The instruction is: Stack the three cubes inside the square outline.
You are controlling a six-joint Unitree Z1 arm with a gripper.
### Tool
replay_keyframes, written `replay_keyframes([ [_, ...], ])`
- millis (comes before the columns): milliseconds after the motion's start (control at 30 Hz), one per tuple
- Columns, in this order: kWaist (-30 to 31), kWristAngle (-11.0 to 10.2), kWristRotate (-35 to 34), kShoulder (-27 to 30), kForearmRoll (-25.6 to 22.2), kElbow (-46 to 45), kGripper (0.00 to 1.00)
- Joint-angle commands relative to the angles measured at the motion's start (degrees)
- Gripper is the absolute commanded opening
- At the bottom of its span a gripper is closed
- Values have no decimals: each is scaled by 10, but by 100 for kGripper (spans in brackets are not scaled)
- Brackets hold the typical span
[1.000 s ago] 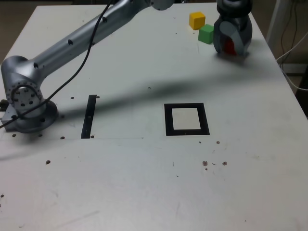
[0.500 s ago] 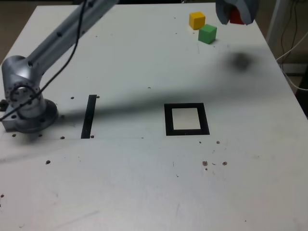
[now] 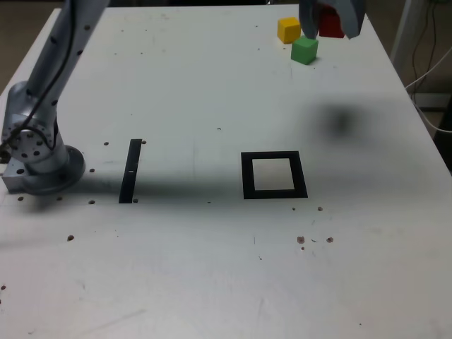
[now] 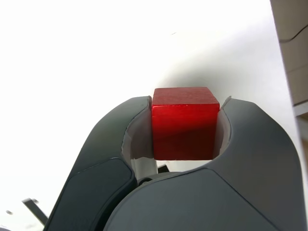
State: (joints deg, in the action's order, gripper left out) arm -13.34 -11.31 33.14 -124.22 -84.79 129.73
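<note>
Wrist view: the hand (image 4: 185, 127) clamps the red cube (image 4: 185, 122) between both jaws, lifted clear of the surface (image 3: 212, 282). In the exterior view it hangs at top right, above the green cube (image 3: 304, 50) and yellow cube (image 3: 288, 30); the empty square outline (image 3: 274, 175) lies well below, toward centre frame.

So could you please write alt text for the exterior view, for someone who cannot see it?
A robot gripper holds a red cube in the air above a white table, beside a yellow cube and a green cube. Nearer the camera lies an empty black square outline.
</note>
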Motion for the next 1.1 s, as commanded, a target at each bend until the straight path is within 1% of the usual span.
replay_keyframes([
  [0, 7, 5, -33, 78, 3, -173, 25],
  [167, 35, 17, -144, 152, -2, -280, 24],
  [300, 82, 24, -235, 190, 0, -337, 24],
  [467, 145, 30, -319, 193, 15, -376, 24],
  [600, 174, 43, -376, 187, 48, -413, 24],
  [733, 191, 53, -414, 178, 90, -445, 24],
  [833, 202, 52, -428, 169, 117, -453, 24],
  [933, 210, 51, -436, 162, 131, -451, 24],
  [1067, 216, 54, -442, 156, 133, -440, 24],
])
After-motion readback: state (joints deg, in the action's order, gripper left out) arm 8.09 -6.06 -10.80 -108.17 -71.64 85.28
